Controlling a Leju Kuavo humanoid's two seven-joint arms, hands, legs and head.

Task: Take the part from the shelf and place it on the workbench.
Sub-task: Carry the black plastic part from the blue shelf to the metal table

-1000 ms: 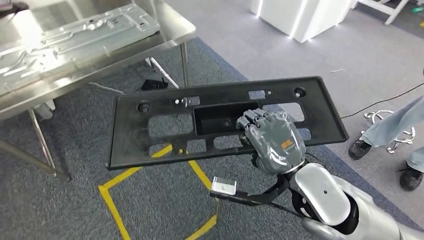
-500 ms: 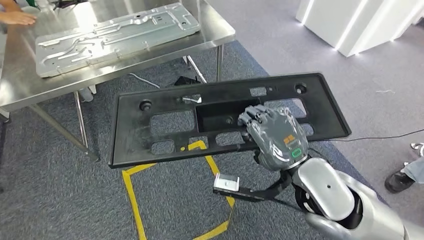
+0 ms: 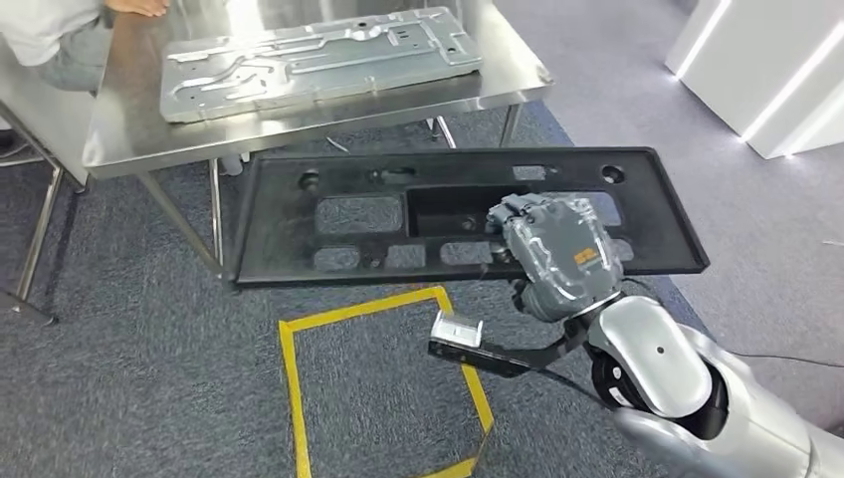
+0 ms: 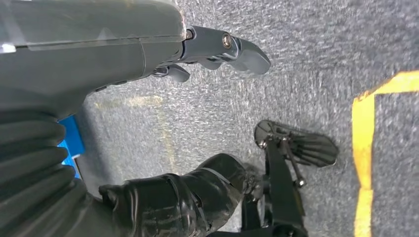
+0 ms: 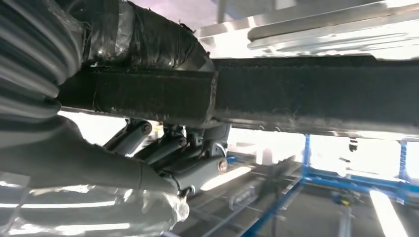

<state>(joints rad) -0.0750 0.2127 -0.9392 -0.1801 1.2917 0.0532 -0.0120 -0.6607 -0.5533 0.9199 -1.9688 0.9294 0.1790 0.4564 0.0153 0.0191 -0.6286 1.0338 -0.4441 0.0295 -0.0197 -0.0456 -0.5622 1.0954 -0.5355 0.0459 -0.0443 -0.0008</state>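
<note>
Now right hand (image 3: 562,254) gripping black part (image 3: 348,214), steel workbench (image 3: 119,149) beyond

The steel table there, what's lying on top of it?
On the steel table lies a long stamped metal panel. A person's arm rests at its far corner. The black part, held by the right hand, is just in front of the table's near edge.
</note>
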